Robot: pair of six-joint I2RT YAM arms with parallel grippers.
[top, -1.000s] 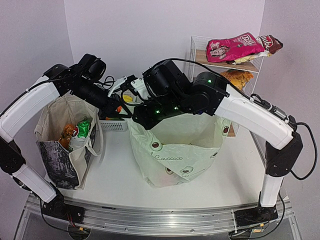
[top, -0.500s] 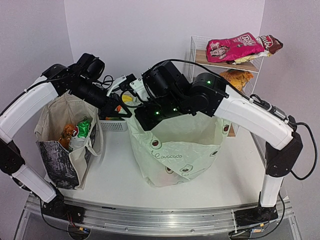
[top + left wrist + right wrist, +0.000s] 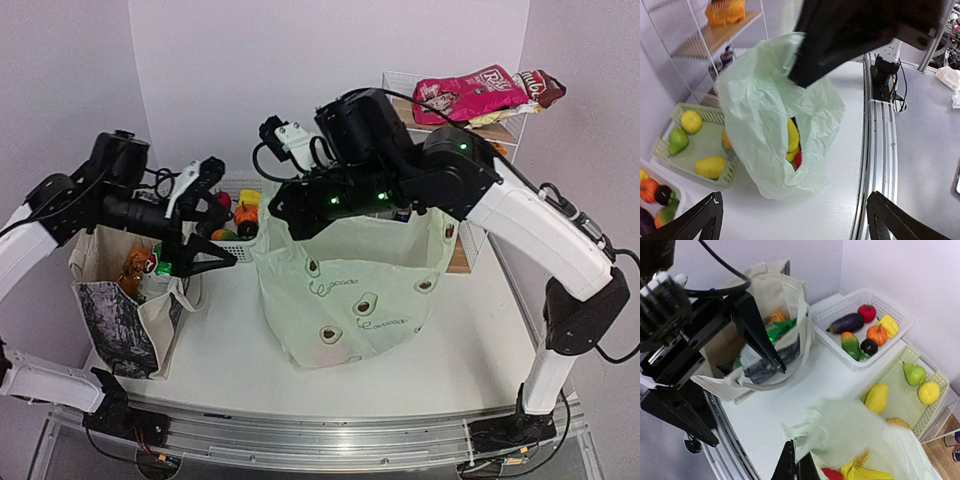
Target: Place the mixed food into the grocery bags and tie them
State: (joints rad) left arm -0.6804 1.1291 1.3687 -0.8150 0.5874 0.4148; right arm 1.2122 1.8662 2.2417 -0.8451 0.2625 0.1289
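The right gripper (image 3: pixel 796 462) has its jaws pinched together on the rim of the pale-green plastic bag (image 3: pixel 850 432). It holds the film up so that the bag hangs below it, with the bag's base on the table (image 3: pixel 230 345). Just under its fingers, inside the bag's open mouth, lie yellow bananas (image 3: pixel 865 473) and a red apple (image 3: pixel 832 474). A little farther out, beyond the bag, sits a green basket (image 3: pixel 897 388) of toy fruit, and past that a white basket (image 3: pixel 837 306) of toy vegetables. The left gripper (image 3: pixel 795 196) is spread wide and grips nothing. It hovers above the table, apart from the plastic bag, which stands straight ahead of it within the span of its fingers (image 3: pixel 700 220). A gap in the bag's crumpled side faces this gripper and shows yellow and red inside. Close beside the left gripper, on the side away from the bag, the canvas tote (image 3: pixel 115 300) stands upright and open, with a green-white snack packet (image 3: pixel 166 253) and an orange snack packet (image 3: pixel 133 266) inside.
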